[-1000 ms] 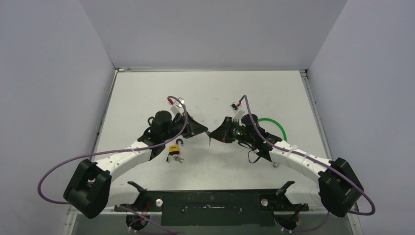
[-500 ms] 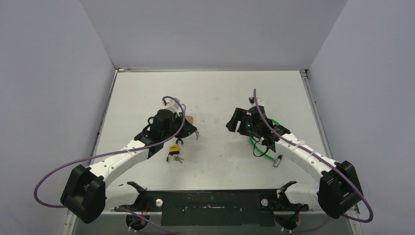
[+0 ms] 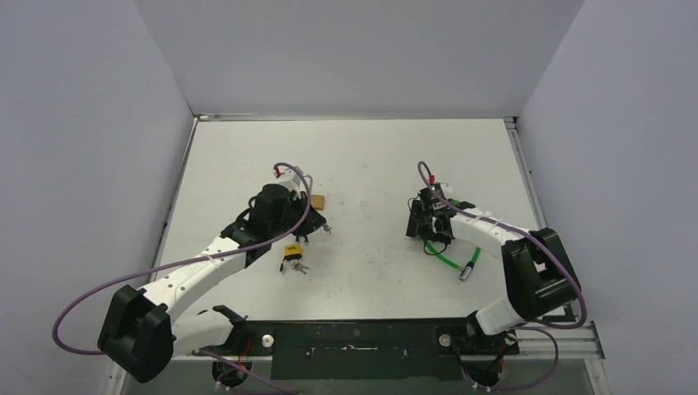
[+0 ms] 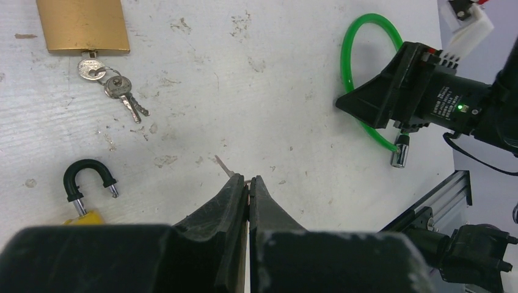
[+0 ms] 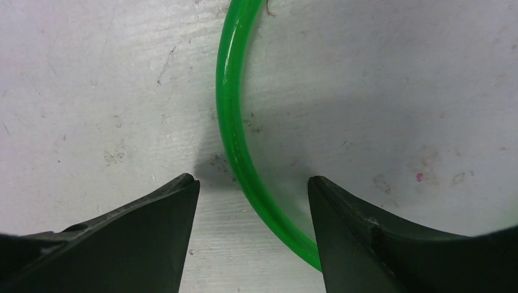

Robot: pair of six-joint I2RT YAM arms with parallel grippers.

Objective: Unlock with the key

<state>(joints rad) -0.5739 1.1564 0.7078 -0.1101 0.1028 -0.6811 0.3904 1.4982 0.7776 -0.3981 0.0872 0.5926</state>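
**Colleague:** Where is the key point(image 4: 223, 165) sitting?

**Me:** I'm holding it in the left pincer point(image 4: 248, 181), which is clamping on its head. It's hanging well above the surface point(image 3: 370, 156), left of the middle, roughly halfway between the far and near edges.

**Colleague:** How is it looking?

**Me:** It's small and silvery, and only a thin blade is poking out past the tips. I judge I'm gripping it that way so the blade is free to enter a keyhole.

**Colleague:** And the right pincer point(image 5: 251, 180)?

**Me:** It's standing wide, tips low over the surface and straddling the green cable point(image 5: 229, 104) toward the right edge. I reckon that's for steadying it, since its metal end point(image 4: 400, 157) is lying loose nearer the near edge. I can't tell which lock this key fits.

**Colleague:** Are you seeing other locks?

**Me:** The yellow padlock point(image 3: 292, 250) is lying just beside the left pincer, toward the near edge. One leg of its black shackle point(image 4: 90, 163) seems out of the body. A brass padlock point(image 4: 82, 24) is lying toward the far edge, with a bunch of keys point(image 4: 116, 86) at its base.
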